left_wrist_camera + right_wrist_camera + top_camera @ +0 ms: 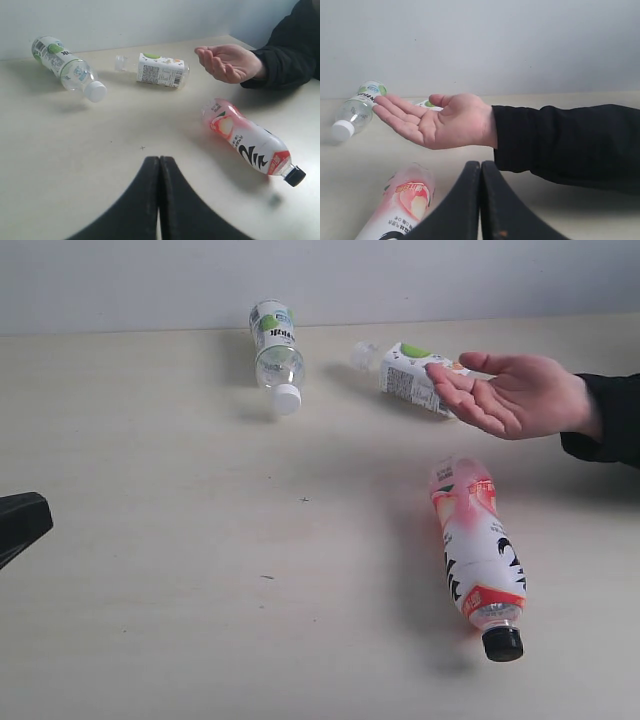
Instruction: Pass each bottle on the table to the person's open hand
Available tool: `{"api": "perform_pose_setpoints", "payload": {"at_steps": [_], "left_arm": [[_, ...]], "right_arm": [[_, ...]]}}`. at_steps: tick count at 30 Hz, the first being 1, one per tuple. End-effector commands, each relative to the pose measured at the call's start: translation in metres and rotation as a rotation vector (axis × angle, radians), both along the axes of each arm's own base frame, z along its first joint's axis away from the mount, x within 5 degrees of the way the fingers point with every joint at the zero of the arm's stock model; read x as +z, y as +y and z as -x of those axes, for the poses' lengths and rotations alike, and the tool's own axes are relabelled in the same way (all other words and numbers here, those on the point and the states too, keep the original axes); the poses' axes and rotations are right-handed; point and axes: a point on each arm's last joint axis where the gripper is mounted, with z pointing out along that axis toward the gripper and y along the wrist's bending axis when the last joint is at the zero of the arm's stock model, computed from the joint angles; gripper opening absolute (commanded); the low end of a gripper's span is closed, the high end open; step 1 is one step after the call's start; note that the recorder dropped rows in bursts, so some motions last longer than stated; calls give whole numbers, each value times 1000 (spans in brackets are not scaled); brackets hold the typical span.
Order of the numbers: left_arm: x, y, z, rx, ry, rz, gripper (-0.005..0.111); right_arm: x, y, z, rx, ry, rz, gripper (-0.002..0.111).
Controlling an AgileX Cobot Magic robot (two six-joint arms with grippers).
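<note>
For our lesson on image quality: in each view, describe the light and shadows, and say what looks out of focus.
Exterior view: soft, even light, faint shadow left of the pink bottle on the table, no harsh glare. Left wrist view: the left gripper is a dark, detail-free shape. Right wrist view: hand fairly sharp, the pink bottle nearer the lens soft.

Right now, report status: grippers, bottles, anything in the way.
Left gripper shut, empty; right gripper shut, empty. Green-label bottle, white-labelled bottle, pink bottle all lying on table. Open hand empty, palm up. Nothing blocking.
</note>
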Motion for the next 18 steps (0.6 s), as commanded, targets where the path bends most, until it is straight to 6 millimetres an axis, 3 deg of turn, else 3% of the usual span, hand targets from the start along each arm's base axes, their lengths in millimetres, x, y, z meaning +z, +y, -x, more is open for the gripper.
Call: {"api": "perform_pose_setpoints", "payload": {"at_steps": [1,18], "left_arm": [[0,0,1,-2,1,6,0],[0,0,1,-6,-9,-5,0]], "right_arm": [[0,0,0,-5,-12,7,0],[0,0,0,-5,-11,5,0]]}}
